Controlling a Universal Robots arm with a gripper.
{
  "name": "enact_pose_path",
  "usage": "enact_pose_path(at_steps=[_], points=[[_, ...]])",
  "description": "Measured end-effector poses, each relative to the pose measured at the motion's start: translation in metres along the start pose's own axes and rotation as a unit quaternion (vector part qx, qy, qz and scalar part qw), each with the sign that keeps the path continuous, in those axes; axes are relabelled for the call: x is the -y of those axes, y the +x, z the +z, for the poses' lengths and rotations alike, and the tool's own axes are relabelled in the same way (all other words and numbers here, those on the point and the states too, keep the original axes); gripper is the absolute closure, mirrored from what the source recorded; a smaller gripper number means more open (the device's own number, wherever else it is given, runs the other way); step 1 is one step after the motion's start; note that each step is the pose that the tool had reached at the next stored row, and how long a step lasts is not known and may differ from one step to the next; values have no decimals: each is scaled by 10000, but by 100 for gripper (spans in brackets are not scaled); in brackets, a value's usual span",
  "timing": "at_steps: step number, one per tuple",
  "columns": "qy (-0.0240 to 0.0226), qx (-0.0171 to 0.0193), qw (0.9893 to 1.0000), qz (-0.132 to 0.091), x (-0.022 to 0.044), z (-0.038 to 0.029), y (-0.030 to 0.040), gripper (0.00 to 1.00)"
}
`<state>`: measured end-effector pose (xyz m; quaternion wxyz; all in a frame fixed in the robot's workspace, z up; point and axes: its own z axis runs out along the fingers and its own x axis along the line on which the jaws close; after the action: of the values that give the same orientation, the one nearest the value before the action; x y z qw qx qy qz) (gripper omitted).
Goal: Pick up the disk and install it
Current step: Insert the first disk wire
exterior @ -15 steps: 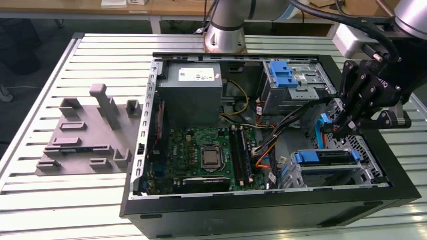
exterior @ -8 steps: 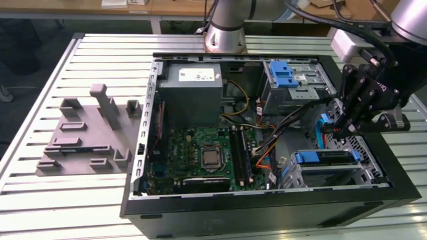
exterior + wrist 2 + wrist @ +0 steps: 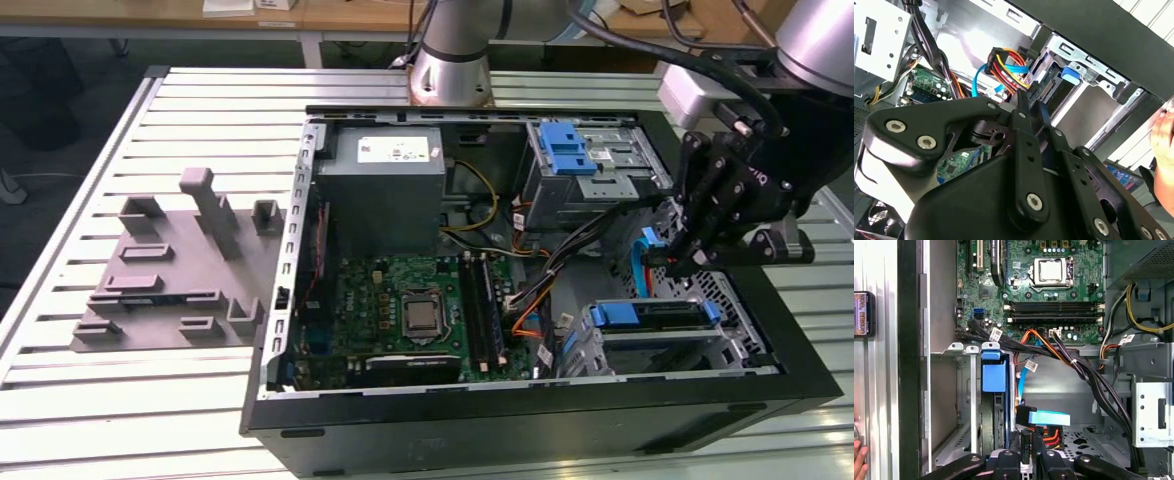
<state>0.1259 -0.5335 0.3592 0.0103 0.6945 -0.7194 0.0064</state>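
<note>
in the exterior view, at the far left of the frame, a grey moulded holder (image 3: 174, 270) lies on the slatted table (image 3: 80, 400) with no disk on it. to its right is the open computer case (image 3: 534, 415), with the grey power box (image 3: 387, 185) at upper centre, the green circuit board (image 3: 414, 310) below it, and a silver drive cage (image 3: 587, 160) with a blue latch towards the upper right.

the disk (image 3: 654, 318) is at the lower right of the frame. it sits inside the lower bay of the case, and its blue frame shows along the top. in the first wrist view the disk (image 3: 994, 375) stands on edge in that bay, left of centre, and it looks pushed well in.

the gripper (image 3: 665, 266) hangs at the right of the exterior view, just above and beside the bay, among the loose cables (image 3: 534, 290). in both wrist views its fingers (image 3: 1024, 107) are drawn close together and no disk is between them. they are right at a blue-ended plug (image 3: 1049, 417) and its red, yellow and black wires. i cannot tell whether they are pinching it.

my judgement is that the pick-up and the slide into the bay are done. what is left is at most the final seating and the cabling. i cannot see from here whether the disk is latched.
</note>
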Motion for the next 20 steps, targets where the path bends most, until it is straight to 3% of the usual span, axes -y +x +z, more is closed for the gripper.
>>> enact_pose_path(at_steps=[18, 20], points=[[0, -1, 10000, 0, 0, 75, -13, 76], [0, -1, 10000, 0, 0, 76, -13, 84]])
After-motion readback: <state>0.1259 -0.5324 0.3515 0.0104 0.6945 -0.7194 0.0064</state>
